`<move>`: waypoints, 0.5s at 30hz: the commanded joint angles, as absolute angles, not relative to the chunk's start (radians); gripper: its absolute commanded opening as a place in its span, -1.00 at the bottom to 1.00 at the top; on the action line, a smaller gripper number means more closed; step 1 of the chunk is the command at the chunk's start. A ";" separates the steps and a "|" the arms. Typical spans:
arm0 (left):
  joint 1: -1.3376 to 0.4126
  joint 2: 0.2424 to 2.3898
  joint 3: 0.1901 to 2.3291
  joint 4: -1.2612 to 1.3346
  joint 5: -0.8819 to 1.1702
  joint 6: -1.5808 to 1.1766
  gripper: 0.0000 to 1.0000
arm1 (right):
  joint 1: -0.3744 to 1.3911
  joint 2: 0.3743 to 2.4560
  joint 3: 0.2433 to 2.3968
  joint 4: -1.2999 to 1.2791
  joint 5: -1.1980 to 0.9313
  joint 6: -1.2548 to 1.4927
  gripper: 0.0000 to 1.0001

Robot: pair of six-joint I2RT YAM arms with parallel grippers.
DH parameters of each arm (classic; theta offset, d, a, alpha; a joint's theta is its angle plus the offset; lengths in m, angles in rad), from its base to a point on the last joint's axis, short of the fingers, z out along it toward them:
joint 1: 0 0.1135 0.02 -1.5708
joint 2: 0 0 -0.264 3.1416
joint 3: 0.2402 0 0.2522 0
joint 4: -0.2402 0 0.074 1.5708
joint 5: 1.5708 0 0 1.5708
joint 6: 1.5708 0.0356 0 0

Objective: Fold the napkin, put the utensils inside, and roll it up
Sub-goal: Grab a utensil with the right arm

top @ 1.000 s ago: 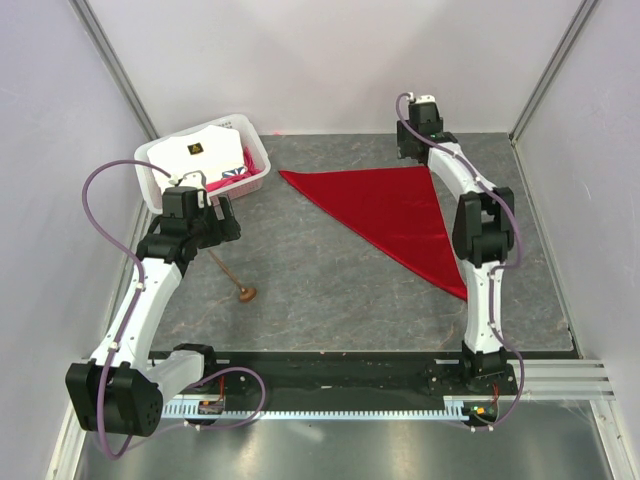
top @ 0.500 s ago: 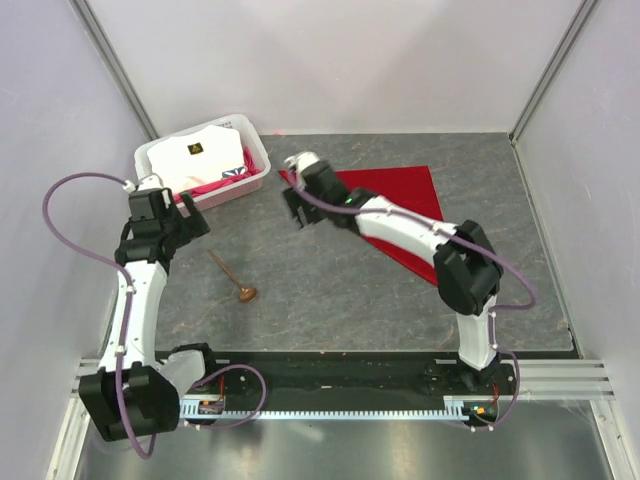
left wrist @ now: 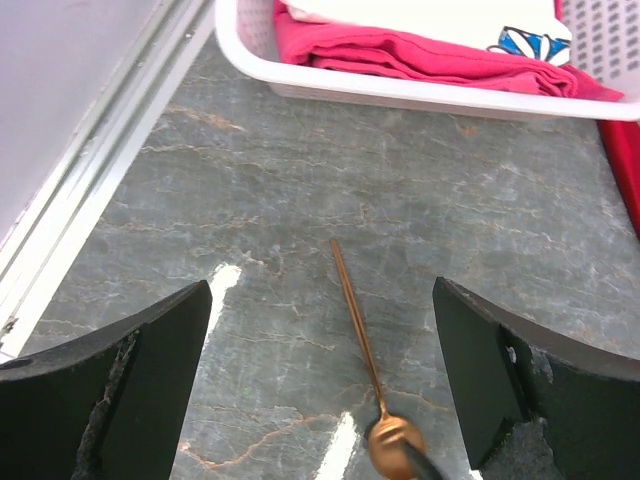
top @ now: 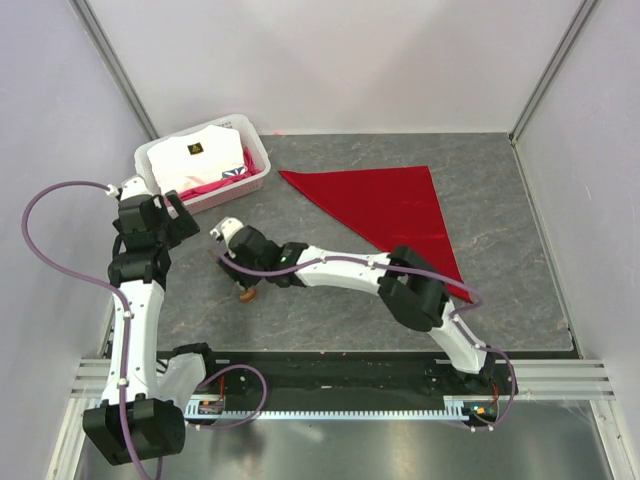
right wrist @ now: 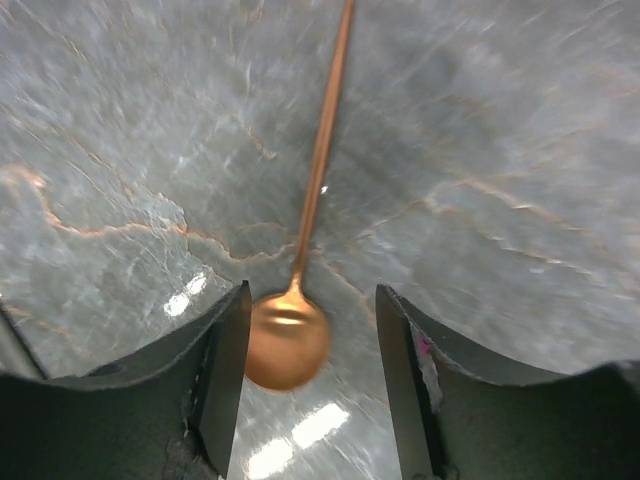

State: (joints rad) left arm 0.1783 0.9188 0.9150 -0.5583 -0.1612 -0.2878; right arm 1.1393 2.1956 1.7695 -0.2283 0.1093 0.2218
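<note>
The red napkin (top: 395,205) lies folded into a triangle at the back right of the table; its edge shows at the right of the left wrist view (left wrist: 626,165). The small brown spoon (top: 243,289) lies left of centre, bowl toward the near edge. My right gripper (top: 246,280) reaches across the table and is open, its jaws low on either side of the spoon's bowl (right wrist: 287,340), gripper midpoint (right wrist: 310,395). My left gripper (top: 188,220) is open and empty, raised left of the spoon (left wrist: 357,325), gripper midpoint (left wrist: 320,390).
A white basket (top: 160,158) with white and pink patterned cloths stands at the back left, just beyond the left gripper; its wall shows in the left wrist view (left wrist: 400,90). Grey walls close the left, back and right sides.
My right arm has swung from the napkin's far corner across to the spoon and come down over its bowl. My left arm has drawn back to the left.
</note>
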 commanded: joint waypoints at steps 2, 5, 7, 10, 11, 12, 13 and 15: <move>0.144 0.907 0.927 -0.518 -0.120 -0.298 0.99 | 1.180 2.284 1.868 -0.222 0.201 0.229 0.18; 0.130 0.900 0.927 -0.518 -0.107 -0.301 0.99 | 1.192 2.321 1.899 -0.225 0.227 0.224 0.12; 0.123 0.897 0.923 -0.517 -0.110 -0.301 0.99 | 1.201 2.345 1.922 -0.230 0.235 0.224 0.12; 0.114 0.897 0.925 -0.515 -0.107 -0.301 0.99 | 1.213 2.385 1.966 -0.247 0.258 0.212 0.12; 0.115 0.897 0.925 -0.517 -0.109 -0.301 0.99 | 1.215 2.396 1.979 -0.255 0.262 0.209 0.12; 0.114 0.896 0.923 -0.515 -0.109 -0.301 0.99 | 1.216 2.404 1.989 -0.262 0.265 0.206 0.12; 0.110 0.894 0.925 -0.515 -0.110 -0.299 0.99 | 1.216 2.422 2.009 -0.271 0.268 0.203 0.12; 0.110 0.893 0.925 -0.515 -0.112 -0.299 0.99 | 1.216 2.439 2.031 -0.297 0.290 0.201 0.11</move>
State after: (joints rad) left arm 0.1158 0.9142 0.9150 -0.5568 -0.1200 -0.2878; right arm 1.2079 2.3951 1.9526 -0.2607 0.2333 0.2127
